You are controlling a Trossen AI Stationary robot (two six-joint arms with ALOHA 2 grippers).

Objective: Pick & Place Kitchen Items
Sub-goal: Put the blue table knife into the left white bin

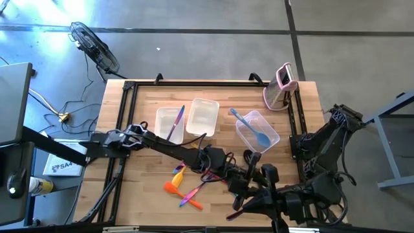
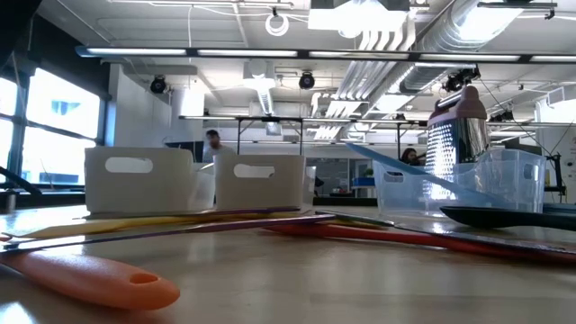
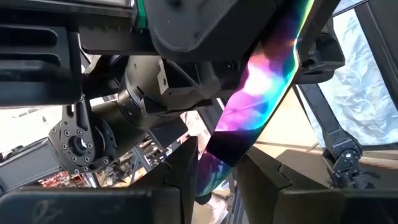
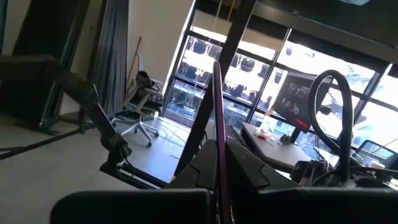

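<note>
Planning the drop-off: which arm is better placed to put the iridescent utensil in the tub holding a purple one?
Probably left: the left gripper is holding the iridescent utensil, and its arm passes beside that tub; the right gripper sits farther away.

Three clear tubs [image 1: 203, 116] sit along my tabletop's [image 1: 142, 194] far edge — side by side. The pink-and-white grater [image 1: 282, 85] stands upright at the far right corner.

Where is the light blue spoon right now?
In the high view, the light blue spoon lies in the clear tub on the table's right side, near the pink-and-white gadget.
</note>
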